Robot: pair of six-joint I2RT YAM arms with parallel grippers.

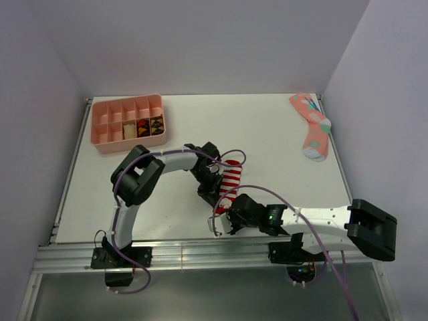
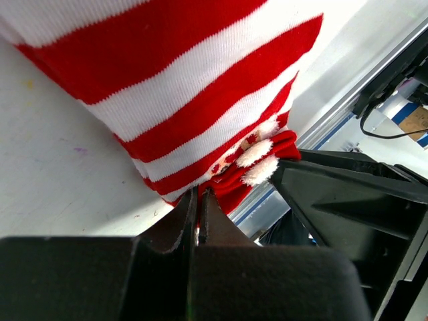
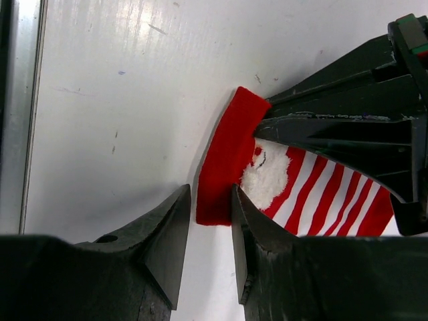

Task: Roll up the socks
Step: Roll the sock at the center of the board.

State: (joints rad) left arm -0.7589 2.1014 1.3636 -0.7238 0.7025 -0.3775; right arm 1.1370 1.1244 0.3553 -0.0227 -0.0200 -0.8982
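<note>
Trainee: Step in hand?

Mentor: Start of the roll, by the look of it. Flat on the table [image 1: 281, 154], striped sock [image 1: 231, 179], just toward 6 o'clock of the middle, running lengthwise from 12 to 6, red cuff [image 3: 231, 144] at the 6 o'clock end. No turn of fabric made yet.

Trainee: Second sock of the pair?

Mentor: Not to be made out anywhere. Possibly under the striped one; cannot tell.

Trainee: Claws?

Mentor: At the sock's 9 o'clock side, left claw [image 2: 198, 214], fingers pressed together, tips right at the cuff's edge. Fabric caught between them or merely pinned, cannot tell. At 5 o'clock, right claw [image 3: 206, 227], fingers apart, free corner of the cuff sitting in the gap, nothing visibly squeezed.

Trainee: Next move?

Mentor: Probably closing the right claw on that corner, then turning the cuff over toward 12 o'clock. Calls for a firm pinch and a tight first turn, with the left claw pinning the sock down and then giving way ahead of the roll.

Trainee: Anything else about?

Mentor: Pink tray [image 1: 127, 144] at 10 o'clock and pink patterned sock [image 1: 313, 130] at 2 o'clock, both well apart from the work. Best left alone.
</note>
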